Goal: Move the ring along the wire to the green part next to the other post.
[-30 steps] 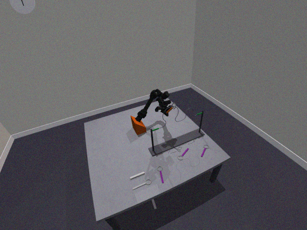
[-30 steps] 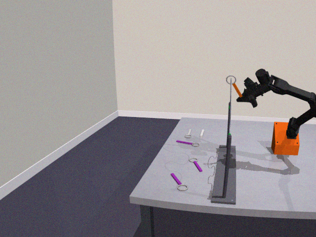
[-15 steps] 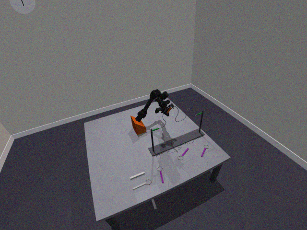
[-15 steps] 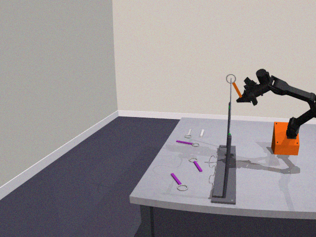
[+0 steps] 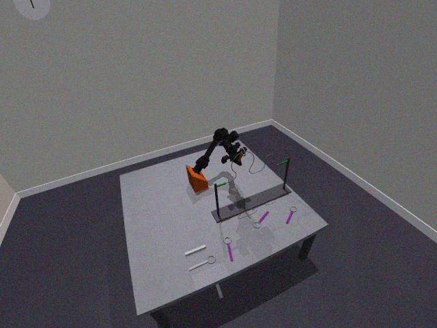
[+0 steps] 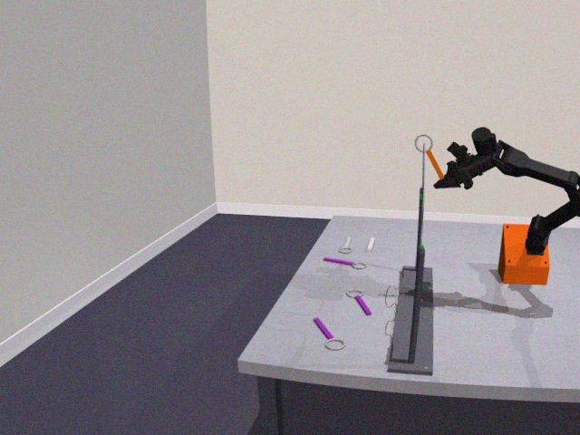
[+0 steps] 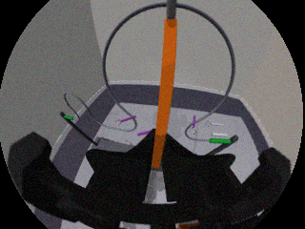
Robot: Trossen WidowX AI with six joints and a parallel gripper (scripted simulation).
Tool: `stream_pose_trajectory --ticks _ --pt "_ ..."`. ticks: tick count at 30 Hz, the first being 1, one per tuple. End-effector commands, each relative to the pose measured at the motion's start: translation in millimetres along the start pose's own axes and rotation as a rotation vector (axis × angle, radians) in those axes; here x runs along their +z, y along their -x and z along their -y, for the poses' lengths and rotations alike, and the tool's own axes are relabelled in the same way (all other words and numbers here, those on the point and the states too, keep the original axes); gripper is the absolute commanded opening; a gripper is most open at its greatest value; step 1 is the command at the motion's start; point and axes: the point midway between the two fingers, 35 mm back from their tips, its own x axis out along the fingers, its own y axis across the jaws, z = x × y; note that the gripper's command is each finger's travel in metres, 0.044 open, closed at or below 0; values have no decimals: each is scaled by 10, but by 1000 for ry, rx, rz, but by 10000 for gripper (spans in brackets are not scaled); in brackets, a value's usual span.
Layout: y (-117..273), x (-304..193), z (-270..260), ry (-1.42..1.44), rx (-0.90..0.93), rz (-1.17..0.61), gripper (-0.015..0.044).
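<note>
Clamped on the orange handle (image 5: 241, 157) (image 6: 435, 164) (image 7: 167, 81), the gripper (image 5: 240, 162) (image 6: 439, 182) (image 7: 156, 132) is held above the table (image 5: 169, 219) (image 6: 482, 342) (image 7: 143, 112); up at the wire's (image 5: 251, 171) (image 6: 423, 170) (image 7: 104, 62) high stretch, well apart from both green parts, the ring (image 5: 242, 154) (image 6: 416, 142) is carried, the handle slanted down from it.

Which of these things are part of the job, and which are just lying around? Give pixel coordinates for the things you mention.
Part of the job:
- gripper (image 6: 439, 183)
- orange handle (image 6: 434, 164) (image 7: 167, 86)
- its ring (image 6: 416, 143)
- wire (image 5: 250, 167) (image 7: 233, 67)
- two posts (image 5: 216, 201) (image 5: 285, 176)

Just lying about:
- three purple-handled rings (image 5: 230, 252) (image 5: 263, 216) (image 5: 289, 216)
- white-handled ring (image 5: 199, 265)
- white bar (image 5: 195, 250) (image 6: 371, 245)
</note>
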Motion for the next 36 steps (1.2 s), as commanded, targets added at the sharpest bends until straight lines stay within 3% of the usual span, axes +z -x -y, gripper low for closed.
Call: stream_pose_trajectory --ticks 1,36 --pt "3 -22 -9 -44 23 2 -150" --pt "1 5 -140 -425 231 53 -150"
